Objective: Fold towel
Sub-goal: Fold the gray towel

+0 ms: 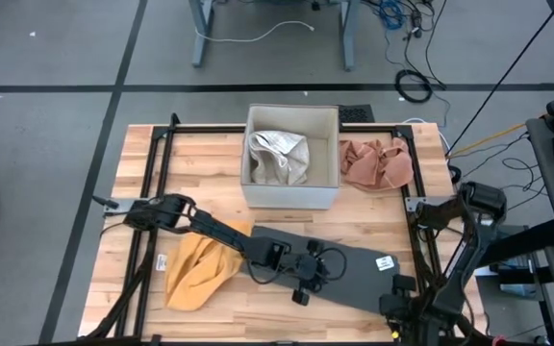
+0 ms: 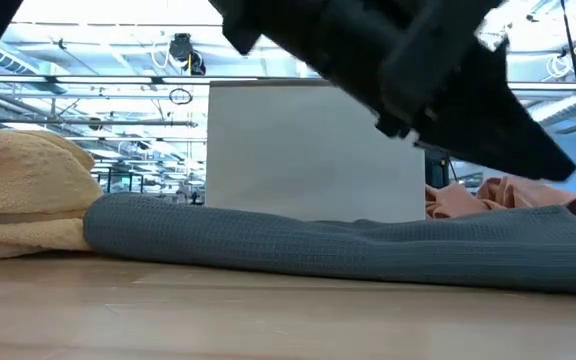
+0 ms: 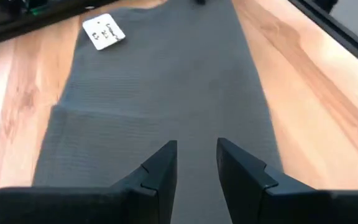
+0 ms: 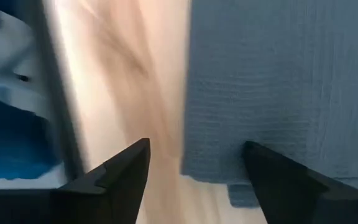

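Observation:
The dark grey towel (image 1: 364, 264) lies flat on the table as a long folded strip near the front edge, and a white tag (image 3: 103, 31) rests on it toward its right end. My left gripper (image 3: 196, 149) hovers over the strip's middle (image 1: 314, 271). It is open by a narrow gap, with only cloth showing below. My right gripper (image 4: 197, 149) stands wide open over the towel's right end (image 1: 392, 306). One finger is above bare wood and the other above the towel's edge (image 4: 191, 124). Neither gripper holds anything.
A white box (image 1: 291, 159) holding a pale towel stands at the far centre. A salmon towel (image 1: 378, 163) lies to its right, and a crumpled yellow towel (image 1: 198, 272) lies beside the grey strip's left end. A black frame (image 1: 152, 240) runs round the table.

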Robot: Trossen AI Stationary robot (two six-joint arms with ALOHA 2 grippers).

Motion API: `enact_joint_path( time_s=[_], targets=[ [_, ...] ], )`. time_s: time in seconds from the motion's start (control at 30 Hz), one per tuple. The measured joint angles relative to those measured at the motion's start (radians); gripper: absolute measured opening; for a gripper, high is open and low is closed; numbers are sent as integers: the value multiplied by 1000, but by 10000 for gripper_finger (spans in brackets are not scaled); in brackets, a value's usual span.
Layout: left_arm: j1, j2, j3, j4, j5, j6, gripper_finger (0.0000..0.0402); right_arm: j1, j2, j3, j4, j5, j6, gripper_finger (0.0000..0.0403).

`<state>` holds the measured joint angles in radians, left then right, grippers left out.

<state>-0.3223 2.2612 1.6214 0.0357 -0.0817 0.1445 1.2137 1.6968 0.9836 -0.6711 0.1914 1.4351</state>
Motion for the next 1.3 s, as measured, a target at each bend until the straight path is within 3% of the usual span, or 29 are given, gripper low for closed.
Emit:
enact_joint_path(
  time_s=[0.2,0.53,0.73,1.03,1.3],
  targets=[
    [20,26,0,3,0,-4,119,-1,79,6,-17,-61,27,203],
    [48,66,0,6,-5,-27,119,-1,88,46,-99,-54,-32,11],
    [52,69,0,-4,-5,-31,119,-1,92,141,-304,-4,-37,3],
    [52,69,0,-6,-4,-32,119,-11,90,361,-702,293,-58,1],
    [49,69,0,-2,0,-58,119,-126,89,392,-680,553,-283,0]
  ],
)
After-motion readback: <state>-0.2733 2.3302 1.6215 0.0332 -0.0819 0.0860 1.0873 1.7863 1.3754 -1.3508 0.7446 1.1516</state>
